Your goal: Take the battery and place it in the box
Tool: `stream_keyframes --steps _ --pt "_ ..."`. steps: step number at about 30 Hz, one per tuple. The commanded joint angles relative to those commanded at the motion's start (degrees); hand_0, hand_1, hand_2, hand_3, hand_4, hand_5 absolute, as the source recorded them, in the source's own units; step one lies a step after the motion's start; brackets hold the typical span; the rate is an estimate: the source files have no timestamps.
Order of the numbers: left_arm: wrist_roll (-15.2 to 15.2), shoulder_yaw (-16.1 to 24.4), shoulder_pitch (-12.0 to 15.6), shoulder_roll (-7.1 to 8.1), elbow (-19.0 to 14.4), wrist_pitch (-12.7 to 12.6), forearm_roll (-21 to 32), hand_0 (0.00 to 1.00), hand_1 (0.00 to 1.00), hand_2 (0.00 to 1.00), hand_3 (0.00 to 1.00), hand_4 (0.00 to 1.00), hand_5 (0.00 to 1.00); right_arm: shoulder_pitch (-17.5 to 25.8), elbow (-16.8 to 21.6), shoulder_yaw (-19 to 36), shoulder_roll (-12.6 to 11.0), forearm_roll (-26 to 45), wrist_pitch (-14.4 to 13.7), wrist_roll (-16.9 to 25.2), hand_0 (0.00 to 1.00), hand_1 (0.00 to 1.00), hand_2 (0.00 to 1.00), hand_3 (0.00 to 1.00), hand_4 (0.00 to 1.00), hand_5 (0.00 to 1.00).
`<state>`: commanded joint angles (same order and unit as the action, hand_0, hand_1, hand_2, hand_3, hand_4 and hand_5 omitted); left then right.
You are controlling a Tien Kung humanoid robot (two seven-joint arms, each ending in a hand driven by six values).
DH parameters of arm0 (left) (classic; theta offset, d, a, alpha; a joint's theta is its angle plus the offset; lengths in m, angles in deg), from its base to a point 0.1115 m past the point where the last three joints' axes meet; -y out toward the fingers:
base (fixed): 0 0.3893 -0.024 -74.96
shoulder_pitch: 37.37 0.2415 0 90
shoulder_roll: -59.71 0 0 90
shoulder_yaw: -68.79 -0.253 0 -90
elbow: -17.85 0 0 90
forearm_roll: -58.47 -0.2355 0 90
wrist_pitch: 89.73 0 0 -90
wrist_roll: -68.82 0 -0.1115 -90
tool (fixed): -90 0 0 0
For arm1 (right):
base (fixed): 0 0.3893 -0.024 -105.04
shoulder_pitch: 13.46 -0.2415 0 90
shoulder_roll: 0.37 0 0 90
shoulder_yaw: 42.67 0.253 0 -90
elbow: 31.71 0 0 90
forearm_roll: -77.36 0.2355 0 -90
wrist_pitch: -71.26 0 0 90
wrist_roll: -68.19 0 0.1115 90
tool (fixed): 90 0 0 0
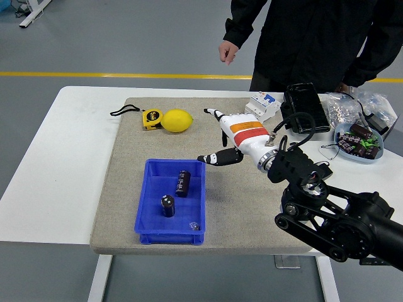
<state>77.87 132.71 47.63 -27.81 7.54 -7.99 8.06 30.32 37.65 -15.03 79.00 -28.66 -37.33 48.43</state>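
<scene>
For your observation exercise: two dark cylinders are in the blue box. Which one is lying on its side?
The battery nearer the right hand, toward the blue box's far right, lies flat. The other cylinder stands upright.

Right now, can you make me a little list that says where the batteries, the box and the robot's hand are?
box: blue box on the grey mat
batteries: two in the box, one lying down, one standing up
right hand: right hand open, holding nothing, above the mat to the right of the box
left hand: not in view
other things on mat: lemon, tape measure
person: standing at the far side, one hand hanging free
</scene>
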Motion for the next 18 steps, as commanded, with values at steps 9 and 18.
stream_keyframes --steps 9,18 --pt "-0.19 0.40 0.18 -0.27 0.00 -0.31 0.09 0.759 0.706 0.732 0.631 0.710 0.625 12.91 7.38 15.17 -6.85 17.54 -2.45 7.86 0.155 0.171 0.290 0.926 0.998 0.556" --pt "0.10 1.59 0.51 -0.37 0.00 -0.17 -1.90 0.758 0.706 0.732 0.631 0.708 0.625 26.87 13.18 32.07 -7.01 39.14 3.22 14.96 0.141 0.161 0.279 0.928 0.998 0.595"
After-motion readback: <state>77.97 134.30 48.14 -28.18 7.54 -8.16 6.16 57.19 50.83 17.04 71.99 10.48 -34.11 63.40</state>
